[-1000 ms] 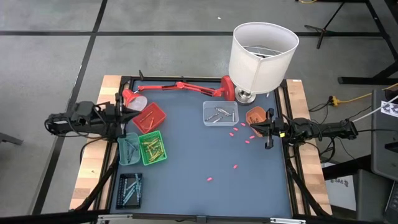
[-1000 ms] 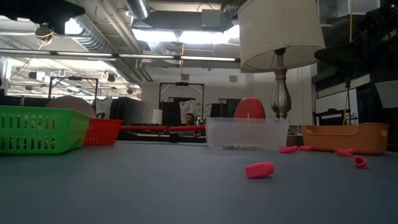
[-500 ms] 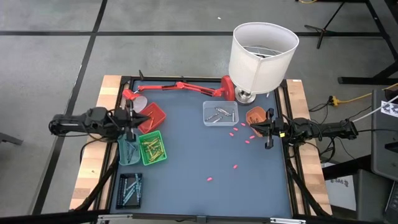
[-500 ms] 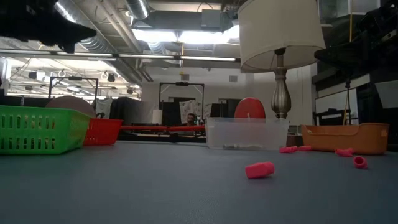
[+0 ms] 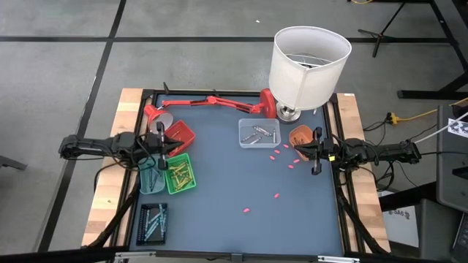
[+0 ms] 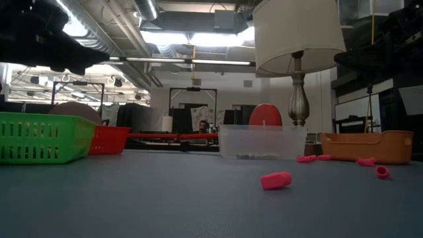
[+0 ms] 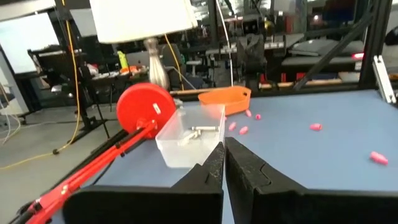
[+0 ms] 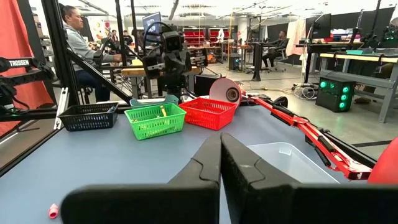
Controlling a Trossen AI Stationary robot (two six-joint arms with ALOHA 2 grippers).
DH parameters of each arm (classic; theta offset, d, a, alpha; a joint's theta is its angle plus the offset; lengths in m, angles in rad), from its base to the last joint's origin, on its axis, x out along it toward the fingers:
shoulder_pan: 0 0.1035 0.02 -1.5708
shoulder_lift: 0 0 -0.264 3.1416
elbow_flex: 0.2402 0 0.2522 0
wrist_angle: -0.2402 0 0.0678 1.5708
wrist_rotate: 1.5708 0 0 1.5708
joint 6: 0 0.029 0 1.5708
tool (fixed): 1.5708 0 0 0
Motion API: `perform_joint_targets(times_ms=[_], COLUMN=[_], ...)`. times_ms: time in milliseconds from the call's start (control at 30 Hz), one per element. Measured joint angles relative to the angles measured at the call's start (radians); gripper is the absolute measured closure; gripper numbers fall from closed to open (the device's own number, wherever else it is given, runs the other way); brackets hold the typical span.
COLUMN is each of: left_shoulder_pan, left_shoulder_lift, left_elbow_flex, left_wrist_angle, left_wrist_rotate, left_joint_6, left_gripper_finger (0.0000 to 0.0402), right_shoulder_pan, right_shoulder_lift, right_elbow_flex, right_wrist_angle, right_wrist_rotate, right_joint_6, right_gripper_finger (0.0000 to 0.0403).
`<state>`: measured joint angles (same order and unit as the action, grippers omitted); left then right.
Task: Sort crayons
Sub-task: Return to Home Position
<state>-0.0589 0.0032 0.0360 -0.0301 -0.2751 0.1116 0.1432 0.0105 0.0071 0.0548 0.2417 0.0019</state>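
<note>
My table (image 5: 241,186) has a dark blue top edged in wood. Along the far side stand a white lamp (image 5: 309,66) and a red lamp (image 5: 212,101) lying flat. A clear bin (image 5: 242,139) and an orange bin (image 5: 299,136) sit nearer, with pink bits (image 5: 278,155) strewn beside them. On my left are a red bin (image 5: 186,135), a green bin (image 5: 170,189), a teal bin (image 5: 144,183) and a black bin (image 5: 140,226).

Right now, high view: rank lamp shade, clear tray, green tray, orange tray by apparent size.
1. lamp shade, largest, though it stands nearer the camera.
2. clear tray and green tray: they look about alike, so no ranking.
3. orange tray, smallest.
</note>
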Motion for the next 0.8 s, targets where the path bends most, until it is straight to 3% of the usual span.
perform_joint_targets(times_ms=[200,800], left_shoulder_pan=[0.011,0.026], left_shoulder_lift=[0.002,0.003], left_elbow_flex=[-0.028,-0.029], left_wrist_angle=[0.084,0.084], left_wrist_rotate=[0.0,-0.001], left_joint_6=[0.031,0.012], left_gripper_finger=[0.0402,0.0402], right_shoulder_pan=[0.0,0.0], right_shoulder_lift=[0.0,0.0], right_elbow_flex=[0.0,0.0], right_wrist_angle=[0.0,0.0], right_wrist_rotate=[0.0,0.0], right_joint_6=[0.0,0.0], right_gripper_finger=[0.0398,0.0398])
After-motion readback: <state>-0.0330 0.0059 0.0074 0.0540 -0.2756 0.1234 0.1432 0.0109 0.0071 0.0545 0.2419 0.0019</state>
